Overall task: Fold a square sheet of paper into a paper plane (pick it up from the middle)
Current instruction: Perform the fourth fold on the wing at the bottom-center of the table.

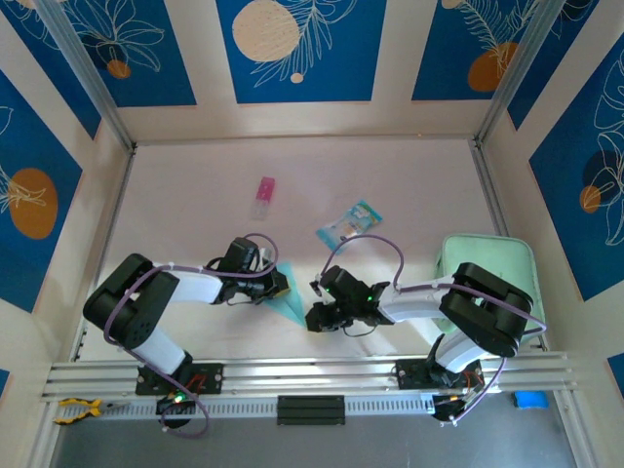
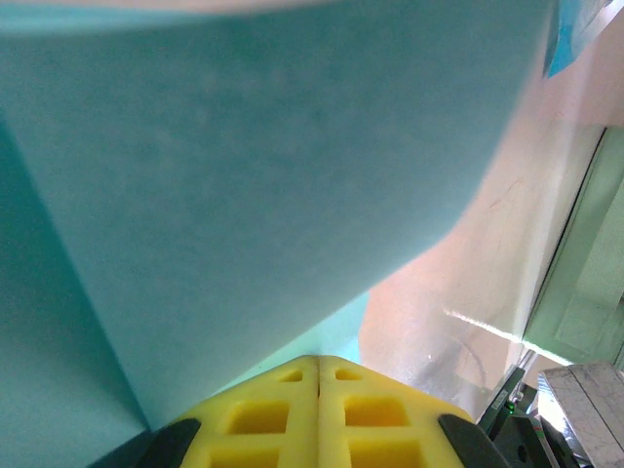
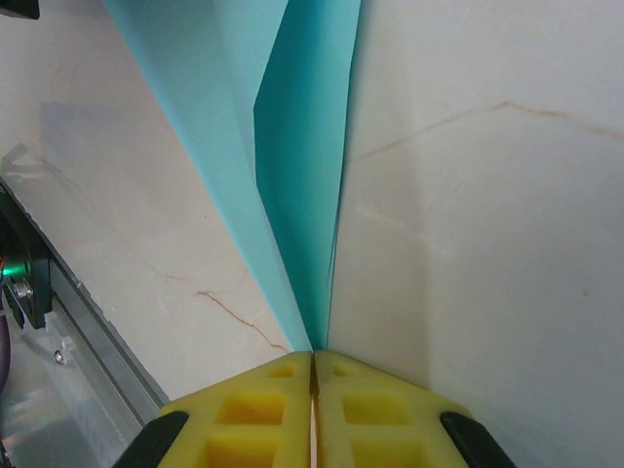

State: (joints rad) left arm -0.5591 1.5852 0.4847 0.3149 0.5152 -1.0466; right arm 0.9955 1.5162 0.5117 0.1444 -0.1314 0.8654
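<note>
Left hand pinches the paper plane [image 3: 302, 195], right hand slightly open at its point.

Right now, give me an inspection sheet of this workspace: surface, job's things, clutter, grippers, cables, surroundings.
Surface: pale marbled table, no spills seen.
Job's things: folded light-blue paper, between the two grippers near the front.
Clutter: pink packet and teal-and-clear packet mid-table; mint-green bin at the right side, partly under the right arm.
Grippers: left gripper shut on the paper; right gripper slightly open where its folds narrow to a point.
Cables: purple cable looping over each arm.
Surroundings: blue leaf-print panels on the walls; metal rail along the near edge.
</note>
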